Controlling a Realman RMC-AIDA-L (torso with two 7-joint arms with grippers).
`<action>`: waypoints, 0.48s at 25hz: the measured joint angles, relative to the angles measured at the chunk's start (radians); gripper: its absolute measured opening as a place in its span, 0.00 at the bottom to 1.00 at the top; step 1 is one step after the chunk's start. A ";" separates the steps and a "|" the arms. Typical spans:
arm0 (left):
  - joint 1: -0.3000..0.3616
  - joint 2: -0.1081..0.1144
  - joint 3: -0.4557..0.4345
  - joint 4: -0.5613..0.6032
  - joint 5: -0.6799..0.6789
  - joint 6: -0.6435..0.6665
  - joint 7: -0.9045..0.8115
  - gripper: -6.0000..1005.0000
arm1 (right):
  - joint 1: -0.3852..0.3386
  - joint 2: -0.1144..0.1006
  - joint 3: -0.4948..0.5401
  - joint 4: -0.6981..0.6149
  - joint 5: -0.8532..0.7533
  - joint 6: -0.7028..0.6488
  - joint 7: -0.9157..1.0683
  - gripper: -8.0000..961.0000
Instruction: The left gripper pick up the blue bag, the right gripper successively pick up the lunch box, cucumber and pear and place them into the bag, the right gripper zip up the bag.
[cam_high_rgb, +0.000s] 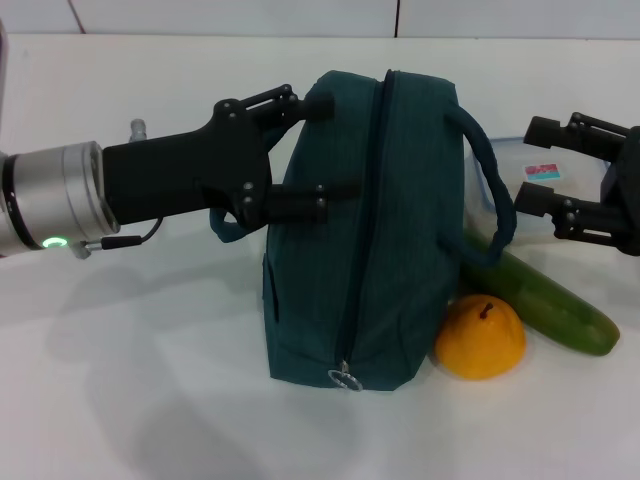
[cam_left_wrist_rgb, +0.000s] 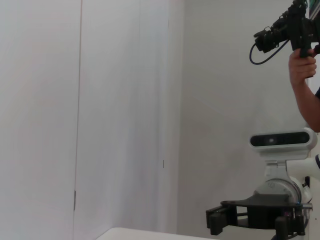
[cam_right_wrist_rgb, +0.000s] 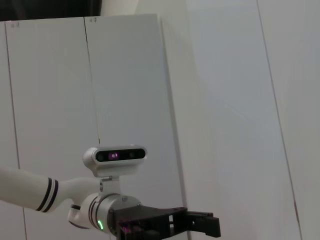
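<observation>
Head view: left pincer (cam_high_rgb: 312, 155) astride blue bag (cam_high_rgb: 375, 230) handle, fingers spread.

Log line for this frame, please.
left gripper: open, at bag side | right gripper: open, over lunch box | bag: zipped | cucumber, pear: on table

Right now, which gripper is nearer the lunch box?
Right. The right gripper hovers open directly over the lunch box behind the cucumber. The left gripper is on the left side of the blue bag, at its left handle.
</observation>
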 joint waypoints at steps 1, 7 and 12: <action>0.001 0.000 0.000 0.000 0.000 0.000 -0.001 0.89 | 0.000 0.000 0.000 0.000 0.000 -0.001 0.000 0.78; 0.006 0.000 0.000 0.000 0.001 0.001 -0.002 0.89 | 0.000 0.001 0.000 0.000 0.000 -0.002 0.000 0.78; 0.006 0.000 0.000 0.014 0.000 0.002 -0.029 0.89 | 0.000 0.002 0.000 0.000 0.000 -0.001 0.000 0.78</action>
